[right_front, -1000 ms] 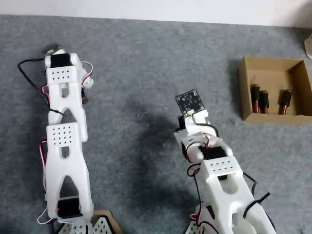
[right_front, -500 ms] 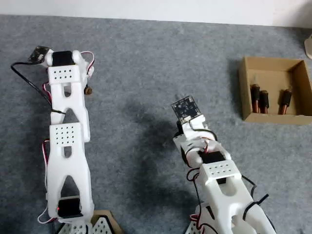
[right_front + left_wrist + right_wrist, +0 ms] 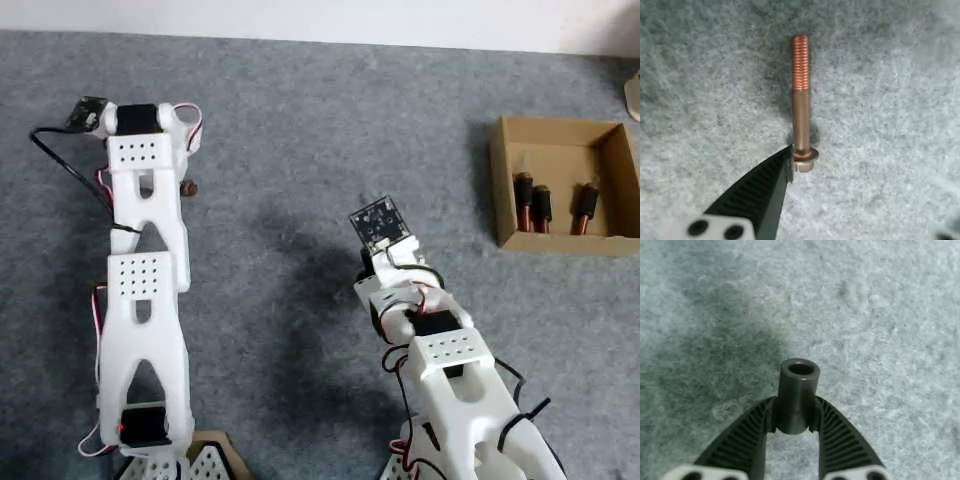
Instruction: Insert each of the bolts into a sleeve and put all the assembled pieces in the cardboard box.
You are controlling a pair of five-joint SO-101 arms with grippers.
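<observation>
Right wrist view has the right gripper [image 3: 796, 412] pinching a dark sleeve [image 3: 799, 390] low on its body. The open bore end is left free and faces outward, presumably so a bolt can be slid in. At the far left of the scene the bolt [image 3: 801, 100] lies flat on the grey mat [image 3: 890, 75], well apart from the sleeve. The left gripper [image 3: 862, 197] is spread, with one finger [image 3: 760, 195] touching the flanged head, seemingly lined up to close there. The cardboard box [image 3: 497, 180] at the far right holds three assembled pieces [image 3: 541, 205].
</observation>
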